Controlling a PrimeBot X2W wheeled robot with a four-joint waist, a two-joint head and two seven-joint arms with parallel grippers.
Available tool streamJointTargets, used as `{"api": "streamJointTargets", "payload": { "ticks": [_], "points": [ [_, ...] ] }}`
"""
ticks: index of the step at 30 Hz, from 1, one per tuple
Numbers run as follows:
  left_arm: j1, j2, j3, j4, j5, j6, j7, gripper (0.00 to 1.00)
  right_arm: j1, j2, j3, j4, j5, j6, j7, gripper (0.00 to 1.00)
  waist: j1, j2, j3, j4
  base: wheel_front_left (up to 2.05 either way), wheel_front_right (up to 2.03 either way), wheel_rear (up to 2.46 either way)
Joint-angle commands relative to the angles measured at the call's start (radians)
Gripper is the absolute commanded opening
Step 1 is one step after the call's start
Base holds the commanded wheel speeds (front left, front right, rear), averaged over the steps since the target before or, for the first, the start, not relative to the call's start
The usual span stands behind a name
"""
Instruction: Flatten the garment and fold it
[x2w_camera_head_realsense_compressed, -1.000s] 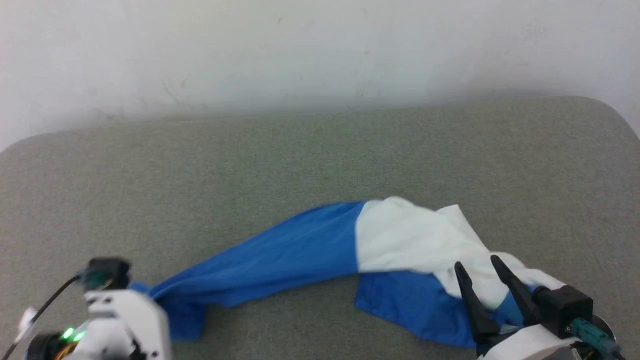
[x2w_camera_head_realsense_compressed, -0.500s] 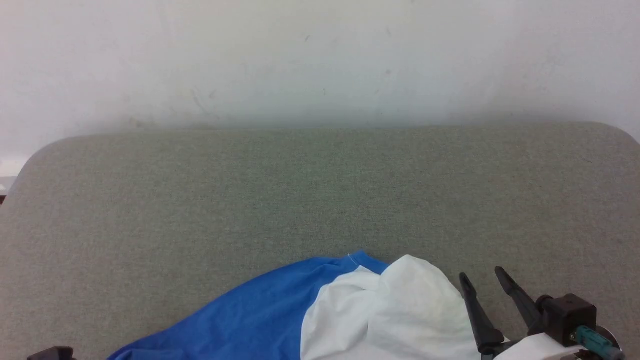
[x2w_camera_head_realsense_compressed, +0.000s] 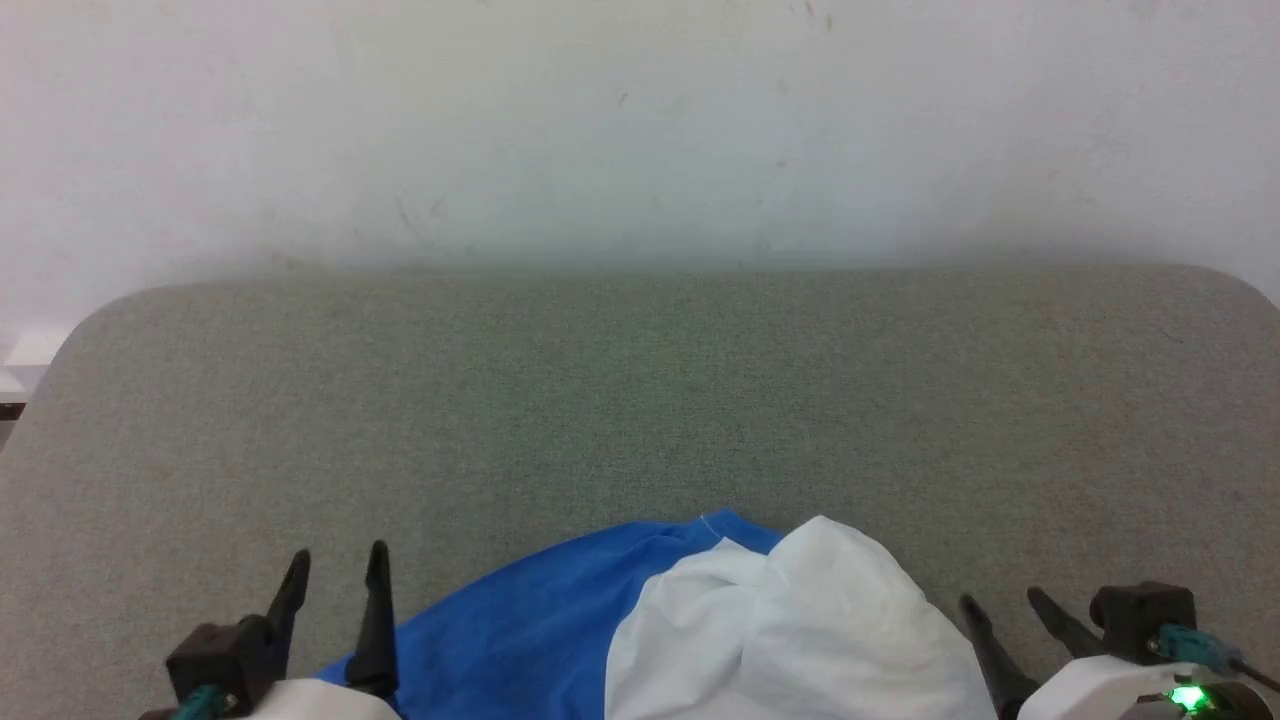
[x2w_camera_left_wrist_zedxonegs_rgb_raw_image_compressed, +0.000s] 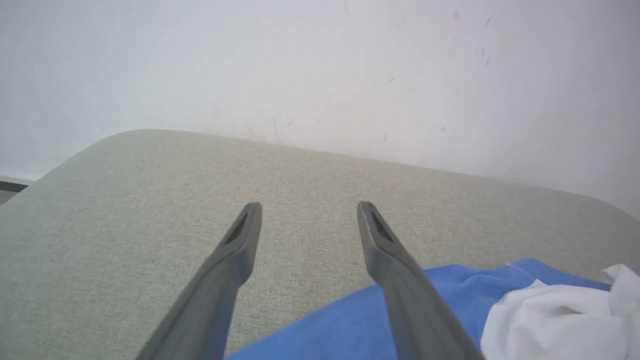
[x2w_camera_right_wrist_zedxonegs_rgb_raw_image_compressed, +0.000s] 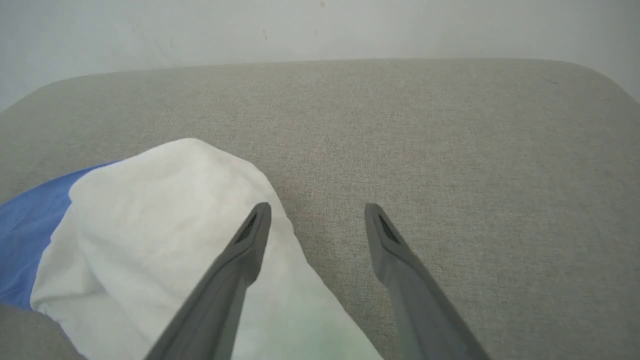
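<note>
The desk (x2w_camera_head_realsense_compressed: 640, 400) is covered in grey-green cloth and runs back to a pale wall (x2w_camera_head_realsense_compressed: 640, 130). Its far edge lies straight along the wall, and its two far corners are rounded. A wide stretch of its surface lies between the shirt (x2w_camera_head_realsense_compressed: 700, 630) and that far edge, and more lies to either side.

The shirt sits at the near side of the desk, between the two hands, and the bottom of the head view cuts it off. What shows of it lies crosswise, left to right. The blue part trails toward the left hand (x2w_camera_head_realsense_compressed: 338, 555) and the white part is heaped toward the right hand (x2w_camera_head_realsense_compressed: 1002, 600). It is bunched, not flat: the white cloth rises in a soft rounded mound with creases, and a blue fold with a stitched hem peeks up behind it.

The left hand is spread with nothing between its fingers. In its wrist view one finger crosses in front of the blue cloth. The right hand is spread too and holds nothing. In its wrist view one finger lies across the white mound, and I cannot tell whether it touches.
</note>
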Motion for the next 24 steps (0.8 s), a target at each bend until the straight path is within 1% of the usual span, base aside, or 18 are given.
{"api": "streamJointTargets", "payload": {
  "ticks": [1, 4, 7, 12, 15, 16, 17, 18, 19, 21, 24],
  "points": [
    [-0.022, -0.005, -0.013, 0.012, 0.023, -0.012, -0.03, 1.0, -0.026, -0.026, 0.006, 0.03, 0.019, -0.001, 0.034, 1.0, 0.0001, 0.0001, 0.003, 0.003, 0.0, 0.0, 0.0],
    [-0.047, -0.015, -0.028, 0.038, 0.056, -0.021, -0.083, 1.0, -0.074, -0.076, 0.041, 0.106, 0.072, -0.001, 0.115, 1.0, 0.0001, 0.0001, 0.01, 0.009, 0.0, 0.0, 0.0],
    [-0.065, -0.023, -0.037, 0.063, 0.084, -0.026, -0.109, 1.0, -0.133, -0.117, 0.082, 0.186, 0.121, -0.001, 0.175, 1.0, 0.0001, 0.0001, 0.02, 0.022, 0.0, 0.0, 0.0],
    [-0.085, -0.043, -0.044, 0.098, 0.097, -0.038, -0.124, 1.0, -0.219, -0.155, 0.177, 0.336, 0.206, -0.001, 0.282, 1.0, 0.0001, 0.0001, 0.035, 0.046, 0.0, 0.0, 0.0],
    [-0.095, -0.056, -0.047, 0.117, 0.096, -0.045, -0.127, 1.0, -0.241, -0.163, 0.251, 0.393, 0.257, -0.001, 0.343, 1.0, 0.0001, 0.0001, 0.036, 0.063, 0.0, 0.0, 0.0],
    [-0.096, -0.059, -0.045, 0.122, 0.095, -0.046, -0.128, 1.0, -0.243, -0.166, 0.277, 0.406, 0.275, -0.001, 0.369, 0.88, 0.0001, 0.0001, 0.034, 0.065, 0.0, 0.0, 0.0],
    [-0.095, -0.062, -0.044, 0.128, 0.094, -0.047, -0.129, 1.0, -0.245, -0.169, 0.298, 0.415, 0.293, -0.001, 0.392, 0.44, 0.0001, 0.0001, 0.032, 0.067, 0.0, 0.0, 0.0],
    [-0.094, -0.064, -0.043, 0.132, 0.094, -0.048, -0.129, 1.0, -0.246, -0.172, 0.313, 0.421, 0.308, -0.001, 0.412, 0.25, 0.0001, 0.0001, 0.029, 0.069, 0.0, 0.0, 0.0],
    [-0.093, -0.066, -0.042, 0.137, 0.094, -0.049, -0.13, 1.0, -0.247, -0.177, 0.325, 0.423, 0.321, -0.001, 0.427, 0.0, 0.0001, 0.0001, 0.027, 0.07, 0.0, 0.0, 0.0],
    [-0.09, -0.07, -0.042, 0.144, 0.094, -0.05, -0.131, 1.0, -0.258, -0.191, 0.338, 0.412, 0.34, -0.001, 0.434, 0.0, 0.0001, 0.0001, 0.021, 0.07, 0.0, 0.0, 0.0],
    [-0.088, -0.073, -0.037, 0.152, 0.093, -0.052, -0.131, 1.0, -0.299, -0.216, 0.32, 0.369, 0.325, -0.001, 0.362, 0.0, 0.0001, 0.0001, 0.01, 0.062, 0.0, 0.0, 0.0]
  ]
}}
